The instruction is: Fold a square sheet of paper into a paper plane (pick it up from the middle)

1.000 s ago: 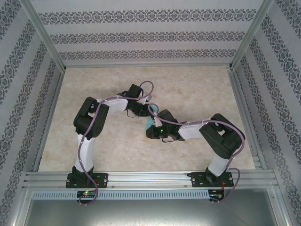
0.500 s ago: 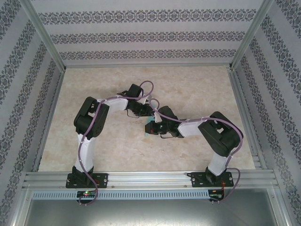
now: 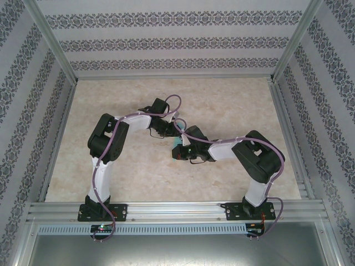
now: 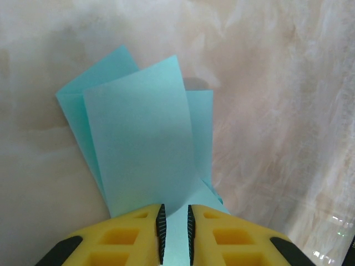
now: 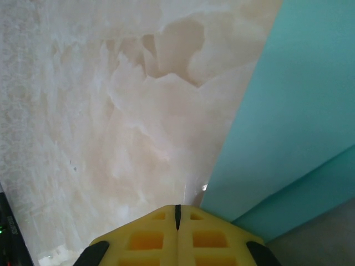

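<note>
Teal paper sheet: partly folded, with several flaps lying one over another. One broad flap is on top, and narrower flaps come out from under it on both sides.
Paper surface: plain, without any mark.
Place of the paper sheet: about the middle of the worktop, well apart from all four edges. From above, a small teal piece is visible between the two wrists.
Left gripper: its jaws are partly open over the paper sheet. A narrow slot remains between them and teal paper shows through it. The flaps spread out beyond this slot.
Left fingers: yellow, with black ribbed pads that face each other across the slot.
Right gripper: its jaws are pressed together with nothing between them. It is low over the bare worktop, and a straight edge of the paper runs just beside the fingertips. I cannot tell if they touch it.
Left arm: it reaches from the near left corner toward the middle.
Right arm: it reaches from the near right corner toward the middle, and its wrist is close to the left wrist.
Worktop surface: beige, with a marble pattern.
Rail: aluminium, along the near edge, carrying both arm bases.
Walls: pale, with grey ornamental stripes, on three sides.
</note>
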### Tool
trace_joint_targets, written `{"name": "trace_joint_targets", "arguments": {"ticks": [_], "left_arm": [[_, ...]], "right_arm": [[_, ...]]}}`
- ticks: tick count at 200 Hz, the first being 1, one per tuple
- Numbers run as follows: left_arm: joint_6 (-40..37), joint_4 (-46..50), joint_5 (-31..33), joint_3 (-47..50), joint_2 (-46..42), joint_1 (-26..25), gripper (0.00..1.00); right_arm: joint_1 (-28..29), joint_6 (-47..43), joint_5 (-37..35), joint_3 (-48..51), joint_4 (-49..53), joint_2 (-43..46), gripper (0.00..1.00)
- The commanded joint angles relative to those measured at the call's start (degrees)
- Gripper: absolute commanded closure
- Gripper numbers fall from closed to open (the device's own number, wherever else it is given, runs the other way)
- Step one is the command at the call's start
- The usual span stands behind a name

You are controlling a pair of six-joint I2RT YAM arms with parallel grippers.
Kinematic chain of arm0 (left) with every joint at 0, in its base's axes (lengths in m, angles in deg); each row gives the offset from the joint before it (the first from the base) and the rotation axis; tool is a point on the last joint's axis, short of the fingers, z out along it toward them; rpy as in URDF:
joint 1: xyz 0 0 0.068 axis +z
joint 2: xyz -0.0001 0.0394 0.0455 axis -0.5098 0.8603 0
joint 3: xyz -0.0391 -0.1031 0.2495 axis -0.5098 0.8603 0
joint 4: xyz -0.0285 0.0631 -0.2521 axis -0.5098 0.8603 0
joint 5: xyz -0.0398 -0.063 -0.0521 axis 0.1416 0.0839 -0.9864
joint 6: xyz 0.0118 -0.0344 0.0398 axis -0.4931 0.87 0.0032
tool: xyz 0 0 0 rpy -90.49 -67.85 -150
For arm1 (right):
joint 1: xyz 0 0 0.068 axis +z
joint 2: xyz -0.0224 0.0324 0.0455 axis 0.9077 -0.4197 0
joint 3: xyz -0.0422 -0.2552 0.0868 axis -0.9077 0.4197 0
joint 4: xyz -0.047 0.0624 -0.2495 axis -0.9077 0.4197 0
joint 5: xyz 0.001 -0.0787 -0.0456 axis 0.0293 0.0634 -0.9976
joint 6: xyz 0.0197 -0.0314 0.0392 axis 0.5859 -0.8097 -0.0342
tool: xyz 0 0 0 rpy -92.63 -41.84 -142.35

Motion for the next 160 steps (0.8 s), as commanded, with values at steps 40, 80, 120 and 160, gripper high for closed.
{"name": "trace_joint_targets", "arguments": {"ticks": [40,80,120,160], "left_arm": [[-2.78,3.45,8.00,1.29,6.63,0.18,0.76],[-2.99,3.90,7.93,1.10,6.59,0.14,0.76],[-2.84,3.81,7.47,1.23,6.31,0.18,0.76],[-2.32,3.68,6.64,1.55,5.44,0.10,0.76]], "right_arm": [[3.90,2.29,0.42,5.92,1.47,1.91,0.97],[4.19,4.93,1.41,8.97,-2.37,3.39,0.97],[2.13,7.93,4.97,10.59,-7.35,8.03,0.98],[-4.28,11.49,6.45,11.03,-14.33,11.15,0.99]]}}
